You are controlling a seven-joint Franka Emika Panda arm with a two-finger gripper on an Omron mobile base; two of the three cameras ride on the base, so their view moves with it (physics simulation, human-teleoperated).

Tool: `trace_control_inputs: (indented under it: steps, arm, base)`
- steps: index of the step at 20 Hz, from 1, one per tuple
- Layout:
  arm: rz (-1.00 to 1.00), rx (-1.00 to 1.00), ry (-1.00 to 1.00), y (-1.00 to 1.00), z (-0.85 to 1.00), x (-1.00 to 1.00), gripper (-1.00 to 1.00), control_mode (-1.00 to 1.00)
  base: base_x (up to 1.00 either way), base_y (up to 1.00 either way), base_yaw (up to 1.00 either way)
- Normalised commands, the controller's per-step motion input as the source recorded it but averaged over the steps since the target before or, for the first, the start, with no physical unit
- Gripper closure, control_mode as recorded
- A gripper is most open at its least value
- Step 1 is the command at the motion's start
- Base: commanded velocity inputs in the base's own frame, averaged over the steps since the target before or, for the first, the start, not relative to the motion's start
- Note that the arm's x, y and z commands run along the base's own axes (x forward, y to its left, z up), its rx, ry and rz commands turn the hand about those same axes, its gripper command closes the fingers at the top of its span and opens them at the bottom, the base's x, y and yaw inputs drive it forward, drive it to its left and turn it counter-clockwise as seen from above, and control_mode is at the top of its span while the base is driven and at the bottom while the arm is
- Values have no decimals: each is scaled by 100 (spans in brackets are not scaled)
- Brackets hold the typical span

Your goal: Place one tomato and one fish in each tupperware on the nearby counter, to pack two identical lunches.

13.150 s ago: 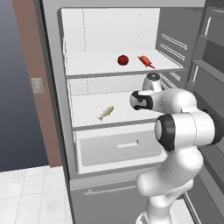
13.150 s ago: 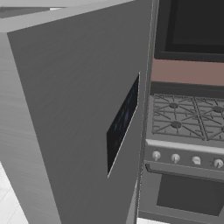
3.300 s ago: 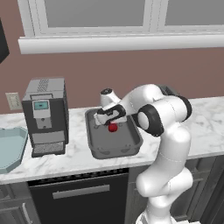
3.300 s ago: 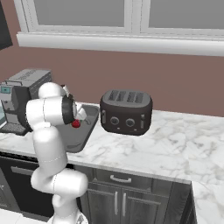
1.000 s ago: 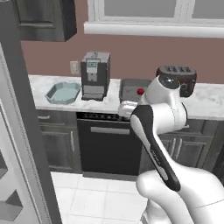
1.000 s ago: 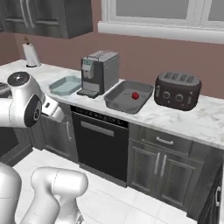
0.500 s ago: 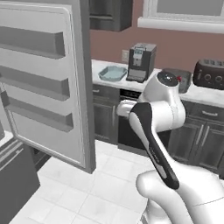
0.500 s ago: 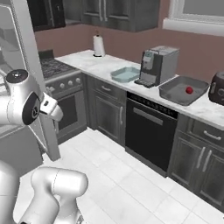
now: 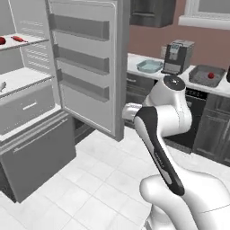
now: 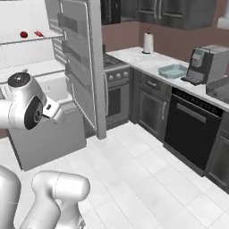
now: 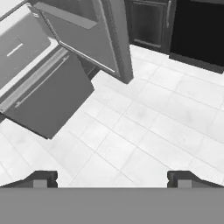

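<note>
The gripper [image 11: 112,178] shows its fingers spread wide and empty over floor tiles. One tomato [image 9: 210,75] sits in the dark grey tupperware [image 9: 197,75], upper right on the counter [image 9: 134,63]; another tomato [image 9: 2,41] and the orange fish [image 9: 19,39] wait on the fridge shelf [image 9: 27,42], upper left, probably the next pick.

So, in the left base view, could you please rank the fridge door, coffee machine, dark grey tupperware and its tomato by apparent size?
1. fridge door, though nearest the camera
2. coffee machine
3. dark grey tupperware, close to the coffee machine in size
4. tomato
</note>
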Motion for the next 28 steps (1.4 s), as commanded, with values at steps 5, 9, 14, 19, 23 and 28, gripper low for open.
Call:
trace_control_inputs:
  steps: [5, 9, 14, 19, 23, 28]
  arm:
    - [0, 0, 0, 0, 0, 0, -100, 100]
    - [0, 0, 0, 0, 0, 0, -100, 100]
    - [0, 0, 0, 0, 0, 0, -100, 100]
    - [0, 0, 0, 0, 0, 0, -100, 100]
    - [0, 0, 0, 0, 0, 0, -100, 100]
    - [0, 0, 0, 0, 0, 0, -100, 100]
  base:
    - [-5, 26, 76]
    - [78, -8, 60]
    - [100, -38, 36]
    - [100, -22, 15]
    - [100, -2, 3]
    - [93, 28, -16]
